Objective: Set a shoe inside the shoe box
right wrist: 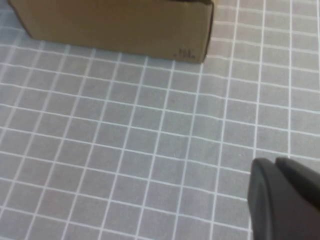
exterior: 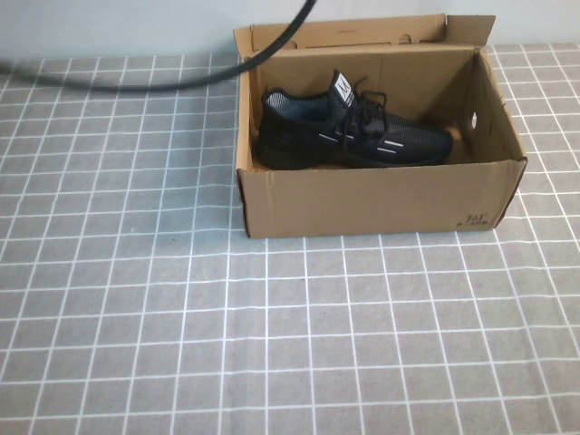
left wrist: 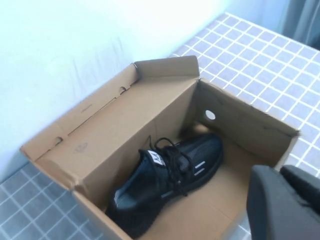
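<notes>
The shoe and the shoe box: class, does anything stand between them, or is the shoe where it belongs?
Nothing visible does: the shoe already lies inside the open shoe box. The left gripper, shut, is raised off to the side of the box; the right gripper, shut, is over the tablecloth.

One black knit sneaker [exterior: 349,127], one open brown cardboard shoe box [exterior: 362,199], one black cable [exterior: 136,83], one grey checked surface [exterior: 272,335].

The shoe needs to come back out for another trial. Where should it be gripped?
Grip the shoe at its raised collar by the white tongue label, coming straight down: the shoe box walls block every side, and the collar stands highest.
</notes>
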Motion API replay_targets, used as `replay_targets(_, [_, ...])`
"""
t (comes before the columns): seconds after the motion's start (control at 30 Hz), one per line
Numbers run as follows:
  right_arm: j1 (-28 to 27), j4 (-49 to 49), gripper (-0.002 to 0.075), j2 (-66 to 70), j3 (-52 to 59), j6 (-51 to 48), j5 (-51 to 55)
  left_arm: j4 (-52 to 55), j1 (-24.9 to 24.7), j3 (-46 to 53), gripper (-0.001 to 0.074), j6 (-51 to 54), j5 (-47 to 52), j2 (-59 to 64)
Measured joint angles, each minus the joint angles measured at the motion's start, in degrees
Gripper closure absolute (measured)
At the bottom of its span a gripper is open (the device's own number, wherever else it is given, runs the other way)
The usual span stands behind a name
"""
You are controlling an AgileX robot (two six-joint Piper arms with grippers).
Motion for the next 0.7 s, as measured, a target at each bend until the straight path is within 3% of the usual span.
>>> replay_targets(0.13, [0.0, 2.7, 0.0742, -7.4, 0.0, -3.0, 1.0, 0.8, 0.0, 14.0, 0.0735, -0.4, -6.8, -11.9])
replay_targets(0.37, [0.0, 7.9, 0.0742, -16.0, 0.7, -7.1, 0.2, 0.8, 0.0, 48.3, 0.0735, -0.2, -26.5, -36.9])
replay_targets(0.57, [0.0, 9.4, 0.0742, -22.7, 8.4, -7.3, -10.2, -0.7, 0.0, 77.9, 0.0735, -0.2, -44.5, -58.0])
replay_targets(0.7, [0.0, 11.5, 0.0742, -24.9, 15.4, -7.3, -19.6, -1.2, 0.0, 91.7, 0.0735, -0.1, -52.1, -69.6])
